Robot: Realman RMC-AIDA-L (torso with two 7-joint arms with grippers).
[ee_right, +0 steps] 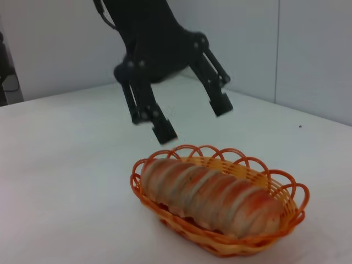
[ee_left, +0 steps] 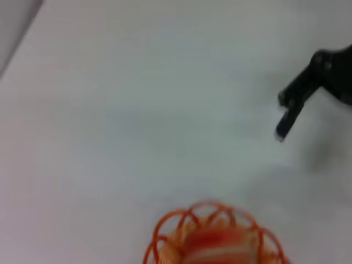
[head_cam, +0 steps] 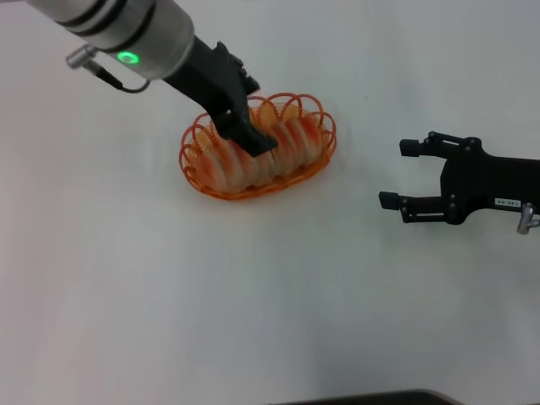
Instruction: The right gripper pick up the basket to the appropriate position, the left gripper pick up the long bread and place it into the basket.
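Both grippers empty: long bread lies lengthwise in the basket on the table, left gripper spread-fingered just above it, right gripper splayed well apart; loaf looks light, stiff, best pinched across its middle.

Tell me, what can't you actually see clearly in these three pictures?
- Head view: the left gripper hangs over the oblong orange-brown ridged toy loaf, covering its middle.
- Left wrist view: the oval orange plastic wire basket is cut off by the picture's edge and blurred; the right gripper is a blurred shape.
- Right wrist view: the loaf's underside is hidden by the basket wall.
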